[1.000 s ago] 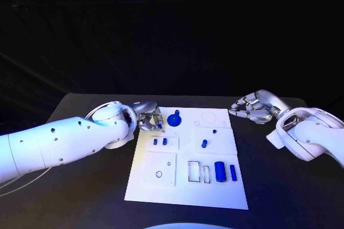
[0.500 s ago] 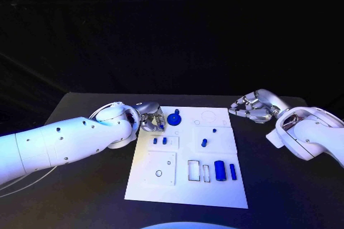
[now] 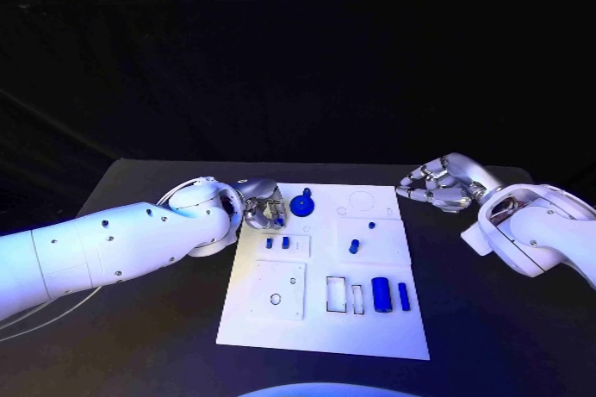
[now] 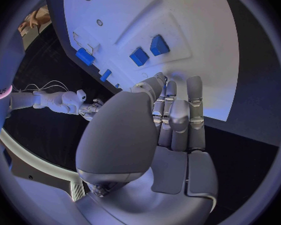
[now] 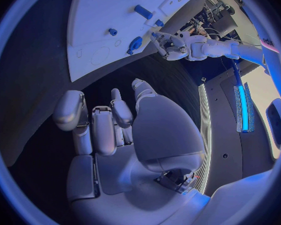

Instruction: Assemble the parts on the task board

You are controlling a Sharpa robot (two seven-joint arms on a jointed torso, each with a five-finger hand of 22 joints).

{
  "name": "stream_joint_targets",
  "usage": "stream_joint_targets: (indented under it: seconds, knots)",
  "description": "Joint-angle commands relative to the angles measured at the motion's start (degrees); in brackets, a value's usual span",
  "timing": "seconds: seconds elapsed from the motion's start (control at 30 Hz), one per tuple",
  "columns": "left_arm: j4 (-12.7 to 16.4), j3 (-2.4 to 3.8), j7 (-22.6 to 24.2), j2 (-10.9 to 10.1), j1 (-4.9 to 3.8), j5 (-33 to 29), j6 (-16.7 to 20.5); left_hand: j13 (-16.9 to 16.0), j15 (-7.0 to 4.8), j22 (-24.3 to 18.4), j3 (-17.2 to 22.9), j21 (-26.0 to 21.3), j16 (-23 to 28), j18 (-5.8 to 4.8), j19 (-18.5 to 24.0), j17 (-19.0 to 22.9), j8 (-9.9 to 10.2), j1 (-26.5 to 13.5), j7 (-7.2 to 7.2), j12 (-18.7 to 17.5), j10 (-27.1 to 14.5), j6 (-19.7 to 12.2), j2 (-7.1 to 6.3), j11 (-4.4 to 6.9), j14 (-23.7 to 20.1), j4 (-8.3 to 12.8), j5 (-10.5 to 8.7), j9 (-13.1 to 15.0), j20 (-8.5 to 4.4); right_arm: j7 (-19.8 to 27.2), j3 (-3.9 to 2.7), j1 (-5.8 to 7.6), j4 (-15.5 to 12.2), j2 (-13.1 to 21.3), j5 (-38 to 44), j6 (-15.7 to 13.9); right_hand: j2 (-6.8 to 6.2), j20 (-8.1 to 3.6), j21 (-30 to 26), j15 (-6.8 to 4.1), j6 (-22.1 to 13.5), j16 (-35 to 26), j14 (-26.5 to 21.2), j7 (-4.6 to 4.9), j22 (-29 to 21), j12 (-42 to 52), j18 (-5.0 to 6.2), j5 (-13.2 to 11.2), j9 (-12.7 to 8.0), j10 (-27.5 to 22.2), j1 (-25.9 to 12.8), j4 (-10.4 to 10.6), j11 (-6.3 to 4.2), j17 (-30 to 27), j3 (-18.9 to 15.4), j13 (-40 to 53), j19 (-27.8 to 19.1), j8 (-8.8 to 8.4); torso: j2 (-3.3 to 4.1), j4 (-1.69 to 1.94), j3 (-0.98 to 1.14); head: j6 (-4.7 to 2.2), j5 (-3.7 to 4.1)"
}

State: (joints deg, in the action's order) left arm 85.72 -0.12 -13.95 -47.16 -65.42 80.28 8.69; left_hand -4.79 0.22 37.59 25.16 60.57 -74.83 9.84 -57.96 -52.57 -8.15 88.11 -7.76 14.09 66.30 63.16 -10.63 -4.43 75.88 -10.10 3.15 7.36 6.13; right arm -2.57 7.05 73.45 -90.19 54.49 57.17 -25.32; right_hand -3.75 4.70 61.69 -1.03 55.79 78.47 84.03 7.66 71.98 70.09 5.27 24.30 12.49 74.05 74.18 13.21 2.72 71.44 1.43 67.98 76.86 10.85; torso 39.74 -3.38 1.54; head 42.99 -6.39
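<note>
The white task board [image 3: 317, 328] lies in the middle of the table. At its far left stands a blue round part with a stem [image 3: 304, 209]. My left hand [image 3: 262, 207] sits at the board's left edge just beside that part, fingers curled in, a small blue piece at their tips. Two small blue blocks [image 3: 276, 243] lie right in front of it [image 4: 148, 51]. A blue peg [image 3: 354, 248], a blue cylinder [image 3: 381, 295] and a thin blue bar [image 3: 404, 297] are further along the board. My right hand [image 3: 435, 187] hovers off the far right corner, fingers curled, holding nothing [image 5: 109, 125].
The board has raised white plates with a round hole [image 3: 275, 301] and rectangular slots [image 3: 337, 295]. Black table [image 3: 149, 345] surrounds it on all sides. My left forearm [image 3: 112, 251] lies across the table's left part, my right forearm [image 3: 540, 233] over its right part.
My left forearm has shifted slightly toward the board; the hand stays beside the round blue part. The right hand and the parts have not moved.
</note>
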Motion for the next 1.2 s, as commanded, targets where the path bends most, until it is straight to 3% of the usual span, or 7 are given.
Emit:
stream_joint_targets:
  seconds: [0.03, 1.2]
  knots:
    - [0.02, -0.02, -0.15, 0.24, 0.01, -0.06, -1.58, 0.08, 0.13, -0.18, 0.03, -0.2, -0.25, 0.6, 0.33, 0.08, 0.34, -0.65, 0.06, -0.22, 0.44, 0.34, -0.06, 0.17, 0.23, -0.3, 0.19, -0.05, 0.11, 0.32, -0.02, -0.03, -0.04, -0.04, 0.21, -0.03, -0.18, 0.01, -0.21, -0.46, -0.37, -0.15, 1.99, -0.2, -0.04, 0.07, 0.72, 0.28, 0.09, -0.19, 0.28, 0.13, -0.03, 0.02, -0.06, 0.03, -0.18, 0.17, 0.01, 0.0, -0.01, -0.02, 0.06]
    - [-0.14, -0.08, -2.26, 0.98, 0.03, 1.03, -3.48, 0.07, 0.19, -0.61, 0.03, -0.48, -0.15, 0.69, 0.66, 0.53, 0.78, -0.8, -0.03, -0.73, 0.3, 0.08, -0.41, 0.07, -0.05, -0.09, 0.18, -0.21, 0.06, 0.4, -0.03, -0.04, -0.19, 0.14, 0.21, -0.06, -0.17, 0.01, -0.19, -0.47, -0.37, -0.14, 2.0, -0.2, -0.01, 0.13, 0.71, 0.31, 0.1, -0.14, 0.32, 0.13, -0.04, 0.05, -0.06, 0.09, -0.15, 0.2, -0.02, 0.03, -0.03, 0.17, 0.14]
